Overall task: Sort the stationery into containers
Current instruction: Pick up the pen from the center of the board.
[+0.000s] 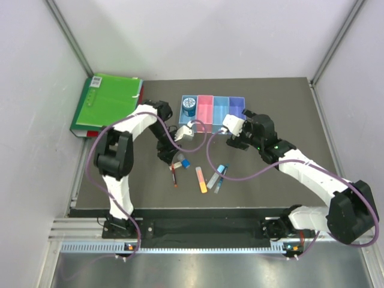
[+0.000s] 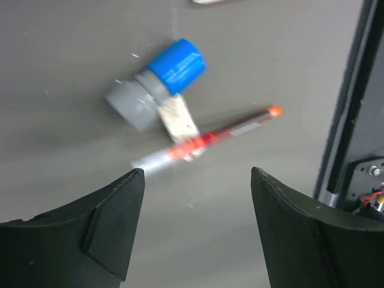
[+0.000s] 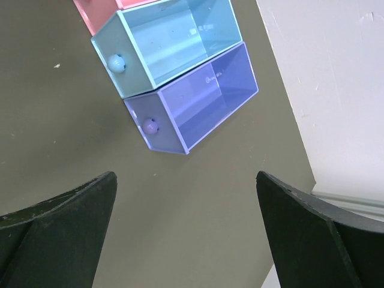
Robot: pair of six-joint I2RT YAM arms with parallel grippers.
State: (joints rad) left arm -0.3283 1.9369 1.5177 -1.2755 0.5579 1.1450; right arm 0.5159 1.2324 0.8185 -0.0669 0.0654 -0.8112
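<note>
Overhead, the row of bins (image 1: 213, 110) sits toward the far side of the table (image 1: 288, 114), its four joined compartments running light blue, pink, light blue and purple from left to right. The tape roll (image 1: 189, 105) lies inside the leftmost light blue compartment. The other stationery lies loose on the table on the near side of the bins. The red pen (image 1: 174, 174) is furthest left, with the blue-capped piece (image 1: 185, 162) just to its right and a little closer to the bins. The orange-pink stick (image 1: 202, 180), the grey stick (image 1: 212, 178) and the blue pen (image 1: 220, 179) lie close together, nearer than the pink and second light blue compartments. The left gripper (image 1: 170, 155) hangs on the near side of the leftmost compartment, above the red pen. In its wrist view the jaws are spread wide with nothing between them, and the pen lies crosswise just beyond the fingertips, its middle over a pale block beside the blue-capped piece, though that spot is blurred. The right gripper (image 1: 239, 142) hovers just on the near side of the purple compartment, jaws also wide and holding nothing, with bare table beneath them. A green folder (image 1: 107, 105) lies to the left of the bins.
</note>
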